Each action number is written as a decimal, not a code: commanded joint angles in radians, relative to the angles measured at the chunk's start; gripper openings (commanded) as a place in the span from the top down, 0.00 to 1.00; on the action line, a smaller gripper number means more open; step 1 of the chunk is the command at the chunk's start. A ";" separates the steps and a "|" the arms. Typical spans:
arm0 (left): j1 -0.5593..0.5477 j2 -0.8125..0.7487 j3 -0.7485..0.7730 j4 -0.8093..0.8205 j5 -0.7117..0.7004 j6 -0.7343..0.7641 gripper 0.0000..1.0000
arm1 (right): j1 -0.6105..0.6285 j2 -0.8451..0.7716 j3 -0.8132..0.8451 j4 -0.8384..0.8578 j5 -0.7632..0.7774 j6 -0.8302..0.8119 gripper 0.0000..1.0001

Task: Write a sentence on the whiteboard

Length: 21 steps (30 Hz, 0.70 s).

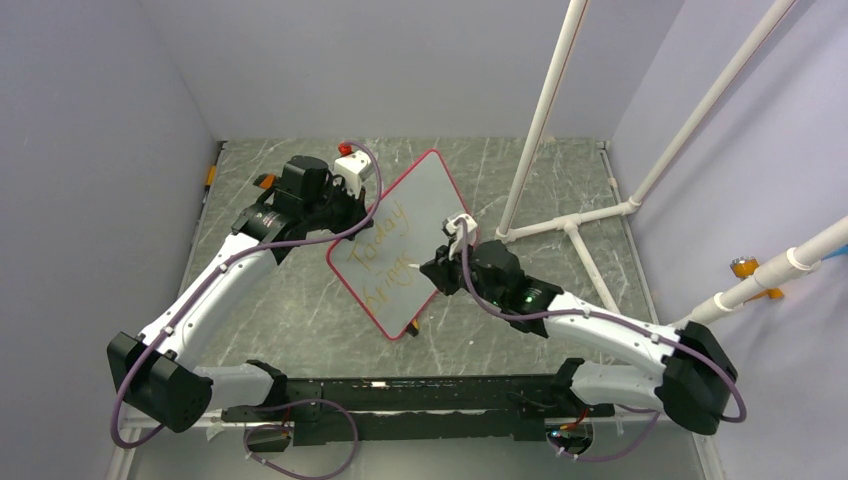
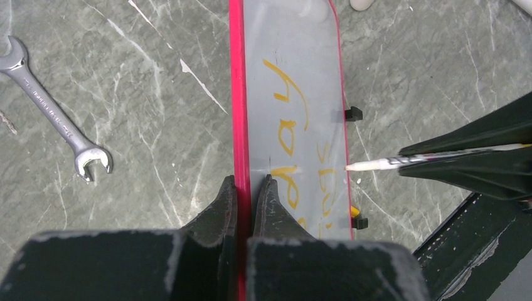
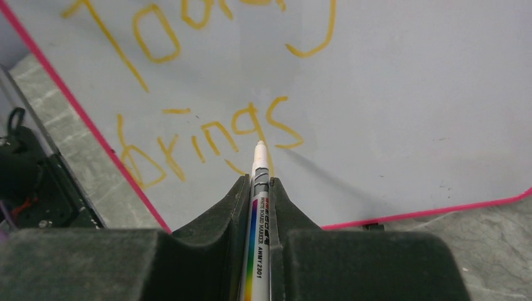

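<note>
The whiteboard (image 1: 430,215) with its red-pink frame is held tilted up off the table. My left gripper (image 1: 350,215) is shut on its left edge; in the left wrist view the jaws (image 2: 250,182) pinch the frame of the board (image 2: 295,50). The sentence (image 1: 385,255) in orange-yellow reads "Today brings" in two lines and also shows in both wrist views (image 2: 292,135) (image 3: 207,135). My right gripper (image 1: 440,272) (image 3: 260,180) is shut on a white marker pen (image 3: 260,213). The pen's tip points at the board (image 3: 408,113) just under the "gs" of "brings"; I cannot tell if it touches.
A white pipe frame (image 1: 560,225) stands on the table right of the board. A steel wrench (image 2: 53,113) lies on the table left of the board. Two black clips (image 2: 354,113) sit on the board's lower edge. A small red object (image 1: 347,147) is at the back.
</note>
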 commanded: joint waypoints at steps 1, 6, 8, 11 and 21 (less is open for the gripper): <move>0.010 0.013 -0.034 -0.102 -0.177 0.125 1.00 | 0.003 -0.119 -0.022 0.112 0.019 0.005 1.00; 0.010 0.006 -0.034 -0.102 -0.176 0.125 1.00 | -0.001 -0.137 -0.019 0.098 0.153 0.008 1.00; 0.010 0.000 -0.036 -0.101 -0.173 0.123 1.00 | -0.011 -0.112 -0.004 0.080 0.191 0.007 1.00; 0.010 -0.002 -0.037 -0.101 -0.174 0.125 1.00 | -0.036 -0.087 0.001 0.082 0.196 0.010 1.00; 0.010 -0.004 -0.036 -0.103 -0.167 0.124 1.00 | -0.131 -0.033 0.027 0.081 0.144 0.014 1.00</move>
